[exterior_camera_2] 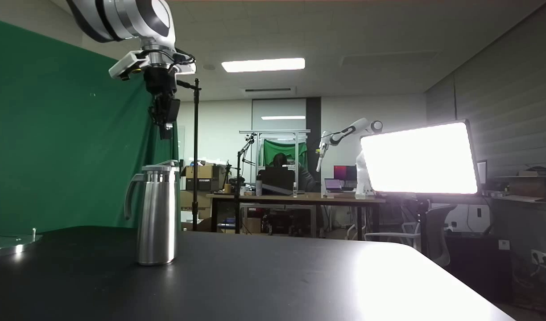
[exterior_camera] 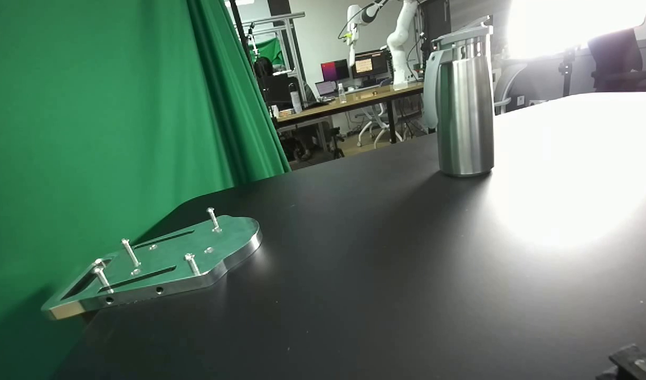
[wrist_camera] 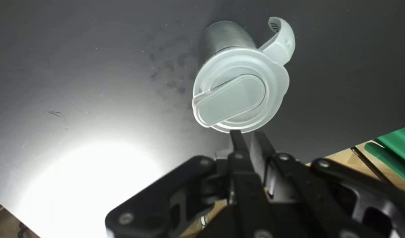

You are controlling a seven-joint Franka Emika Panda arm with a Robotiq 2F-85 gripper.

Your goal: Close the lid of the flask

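In the wrist view, shows only part of the side of the flask (wrist_camera: 226,34), hiding the rest beneath the broad round lid (wrist_camera: 240,91) seated on top. Stands upright on the black table (exterior_camera: 328,295) in both exterior views, well apart from the metal pegged plate (exterior_camera: 170,257); in an exterior view, loses much of that plate past the left edge. Carries a flat tab (wrist_camera: 227,102) on the lid, sloping up away from the handle (wrist_camera: 282,43). Burns out to white at the lamp panel (exterior_camera_2: 420,158) and in the glare on the table. Cuts off a dark object (exterior_camera: 637,364) at the lower right corner of an exterior view, too partial to name.

In an exterior view, loses the upper part of the arm (exterior_camera_2: 130,20) at the top left; bends downward and hangs the gripper (wrist_camera: 248,135) above the flask, apart from the lid. Nearly edge-on and black there, hard to separate into parts. In the wrist view, blurred, with close-set fingertips (wrist_camera: 237,140) seen against the lower rim of the lid and perhaps a thin gap between. Impossible to call spread or fully closed.
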